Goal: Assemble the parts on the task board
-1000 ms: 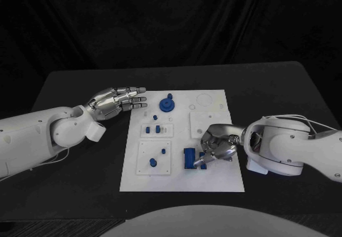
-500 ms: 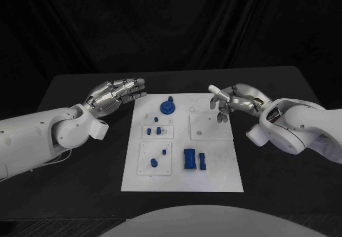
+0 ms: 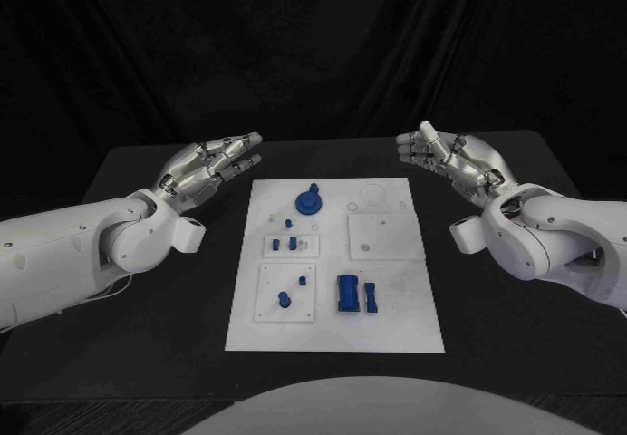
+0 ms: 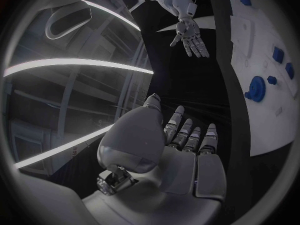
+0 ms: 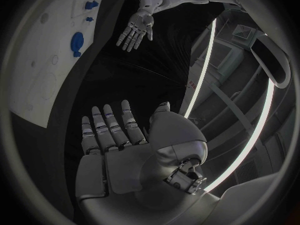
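Note:
The white task board (image 3: 392,317) lies in the middle of the black table. On it are a blue round gear-like part (image 3: 310,198) at the far end, small blue pegs (image 3: 284,242) in a left plate, a blue knob (image 3: 283,297) nearer me, and a blue block (image 3: 349,292) with a thin blue piece (image 3: 371,297) beside it. My left hand (image 3: 207,169) hovers open off the board's far left corner. Off the far right corner my right hand (image 3: 456,157) is raised, open and holding nothing. The left hand (image 4: 181,145) and right hand (image 5: 115,135) show flat fingers.
Black table surface (image 3: 144,344) surrounds the board on both sides. A dark curtain hangs behind the table's far edge (image 3: 327,140).
My right hand has moved away from the blue block near the board's front and swung to the far right corner, opening. My left hand drifted slightly away from the board.

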